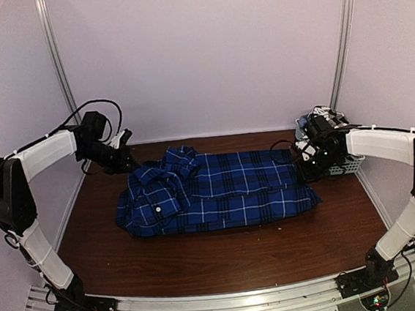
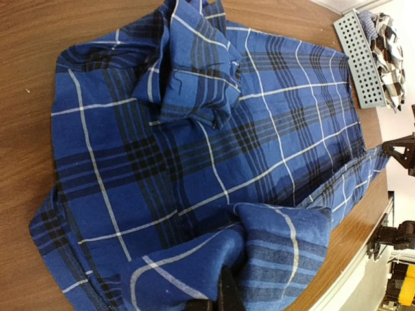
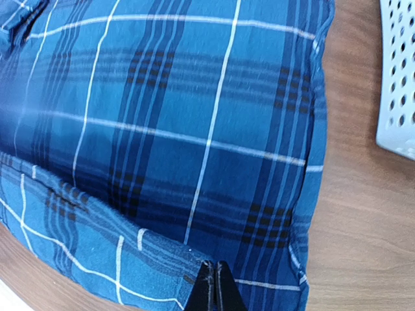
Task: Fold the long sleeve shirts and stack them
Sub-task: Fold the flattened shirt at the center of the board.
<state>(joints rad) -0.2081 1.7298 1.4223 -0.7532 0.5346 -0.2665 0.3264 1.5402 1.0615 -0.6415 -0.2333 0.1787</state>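
- Looking down from the top camera, the blue plaid shirt point(image 1: 226, 194) lies mid-table as a soft, roughly rectangular fold of woven cloth. It is royal blue with black bands and thin white lines, on the dark wood-grain table point(image 1: 225, 260).
- Its long axis runs left to right across the table. The rumpled collar point(image 1: 177, 162) sits at the far left end, toward the left arm, and the squared-off end points right.
- The left gripper point(image 1: 127, 160) hangs at the shirt's far left corner, and the right gripper point(image 1: 306, 166) is at its far right end. Just behind the right gripper is the basket point(image 1: 351, 162), pale grey plastic with slotted walls, largely hidden by the arm.
- In the left wrist view, a thick fold of the blue cloth rises around the left gripper point(image 2: 224, 285), and its jaws are pressed together on that fold.
- Beyond the shirt in that view, the basket point(image 2: 360, 58) shows a flat perforated wall. The black-and-white check shirt point(image 2: 389, 45) lies crumpled in it.
- In the right wrist view, the plaid lies flat in two layers. The upper flap's hem runs slantwise to the right gripper point(image 3: 214, 272), whose jaws are closed tight, pinching the flap's corner.
- The basket's holed, pale wall point(image 3: 399, 78) stands to the right, apart from the shirt's edge, with bare wood between.
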